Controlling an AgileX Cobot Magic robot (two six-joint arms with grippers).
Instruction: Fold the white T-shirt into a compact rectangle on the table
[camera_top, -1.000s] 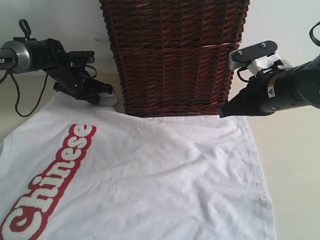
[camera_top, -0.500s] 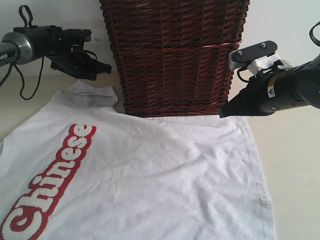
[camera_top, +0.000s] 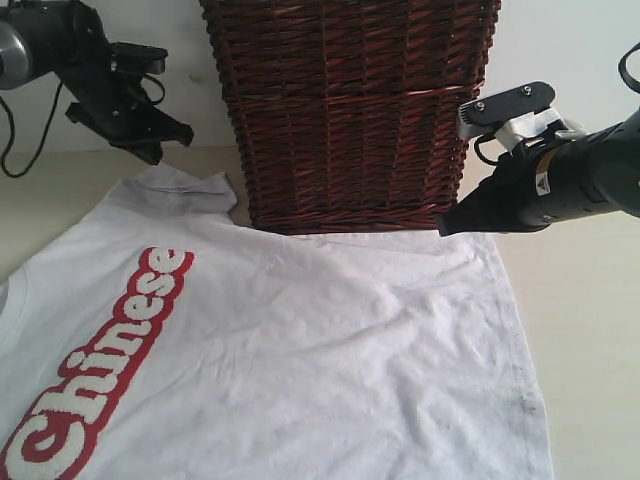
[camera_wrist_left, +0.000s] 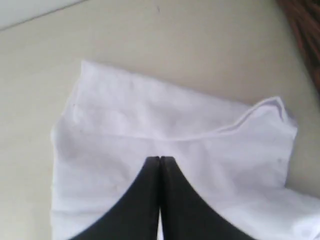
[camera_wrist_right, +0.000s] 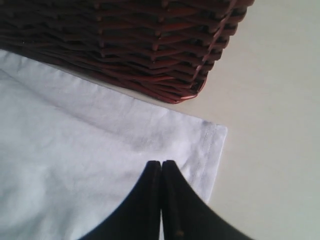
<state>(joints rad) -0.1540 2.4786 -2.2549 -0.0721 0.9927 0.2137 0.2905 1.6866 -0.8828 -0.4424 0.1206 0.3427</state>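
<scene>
Your left gripper hangs in the air above the shirt's short sleeve, its two black fingers pressed flat together with nothing between them. The wrist view looks down past the closed tips onto the cloth. Your right gripper is closed and empty too, its tip well above the hem corner, just beside the bottom corner of the dark wicker basket. That tip does not touch the fabric. The white T-shirt lies spread out, front side up, on the pale beige table, with no fold made in it. One long edge runs along the foot of the basket, and the near part passes out of the exterior view. Soft creases ripple across the body, mostly toward the hem side. The sleeve is rumpled, with its stitched edge turned up and over on itself. The word "Chinese" crosses the chest in raised white letters edged with red, slanting across the exterior view.
</scene>
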